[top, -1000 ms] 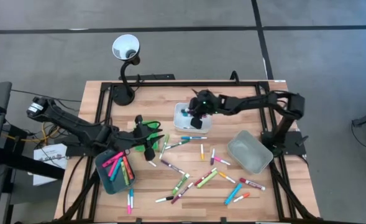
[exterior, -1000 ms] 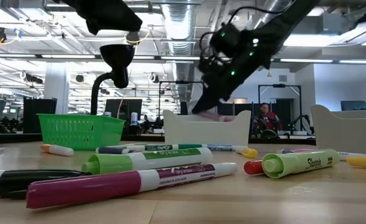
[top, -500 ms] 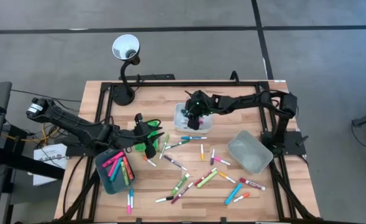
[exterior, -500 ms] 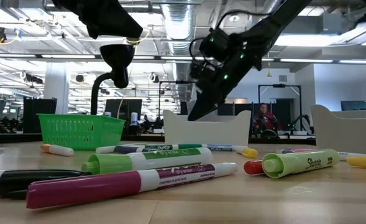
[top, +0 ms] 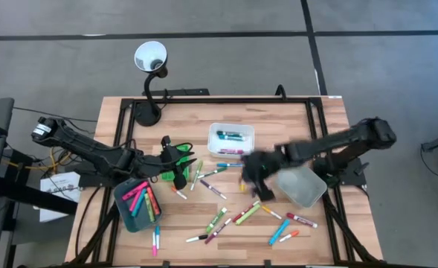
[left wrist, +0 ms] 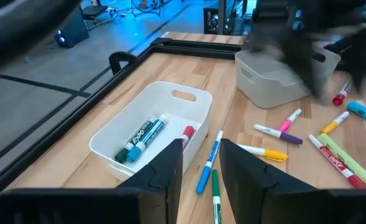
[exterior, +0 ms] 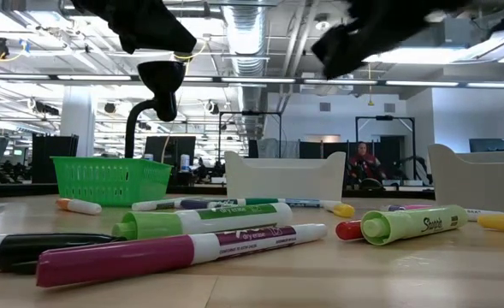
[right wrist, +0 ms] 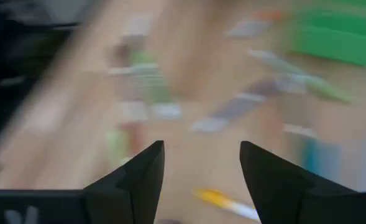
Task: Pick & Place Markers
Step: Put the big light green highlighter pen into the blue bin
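Nearest me in the low view, loose markers (exterior: 183,248) lie untouched across the table (top: 330,223), with more already in the teal tray (top: 137,205) at my left. A second ago my right gripper (top: 254,176) was down in the white tray (top: 231,140); now it has swung out over the scattered pens beside the grey tray (top: 300,184), fingers spread and empty, so I judge one marker was just dropped there and the next pick is starting. My left gripper (left wrist: 200,168) waits by the green basket (exterior: 110,178), fingers partly apart, holding nothing.
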Robot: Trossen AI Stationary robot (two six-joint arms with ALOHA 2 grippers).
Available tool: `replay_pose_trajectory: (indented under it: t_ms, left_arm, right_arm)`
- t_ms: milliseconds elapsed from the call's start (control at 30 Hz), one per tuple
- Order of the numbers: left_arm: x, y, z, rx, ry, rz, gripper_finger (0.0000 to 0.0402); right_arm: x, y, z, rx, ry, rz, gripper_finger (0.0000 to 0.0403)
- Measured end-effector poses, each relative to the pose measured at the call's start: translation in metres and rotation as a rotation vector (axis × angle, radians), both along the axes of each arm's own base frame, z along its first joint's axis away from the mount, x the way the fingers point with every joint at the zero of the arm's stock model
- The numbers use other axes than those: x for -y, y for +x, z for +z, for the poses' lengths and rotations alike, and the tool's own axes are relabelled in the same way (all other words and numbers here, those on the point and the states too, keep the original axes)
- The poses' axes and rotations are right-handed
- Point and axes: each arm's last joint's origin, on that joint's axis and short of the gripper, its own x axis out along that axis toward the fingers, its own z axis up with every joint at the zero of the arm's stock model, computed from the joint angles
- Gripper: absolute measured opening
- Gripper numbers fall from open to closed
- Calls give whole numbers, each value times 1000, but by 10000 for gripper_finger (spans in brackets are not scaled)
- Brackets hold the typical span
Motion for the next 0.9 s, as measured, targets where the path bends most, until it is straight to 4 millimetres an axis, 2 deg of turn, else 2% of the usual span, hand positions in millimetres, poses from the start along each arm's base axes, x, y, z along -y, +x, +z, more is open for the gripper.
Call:
replay_pose_trajectory:
  t_ms: [167,300,400,533,800,900]
  left_arm:
    - [0,0,0,0,0,0,104]
    - [0,0,1,13,-11,3,104]
    - [0,1,1,28,-34,10,104]
    - [0,1,2,31,-37,11,104]
    - [0,1,2,30,-31,9,104]
    - [0,1,2,35,-33,9,104]
  right_arm:
    - [-51,-11,-45,-29,-2,49,193]
    - [-78,-14,-72,-74,-62,63,187]
    - [-91,-14,-90,-89,-90,85,182]
    - [-94,-10,-108,-100,-132,65,177]
    - [-90,-6,-121,-122,-182,27,169]
    - [-90,-4,-126,-112,-217,81,161]
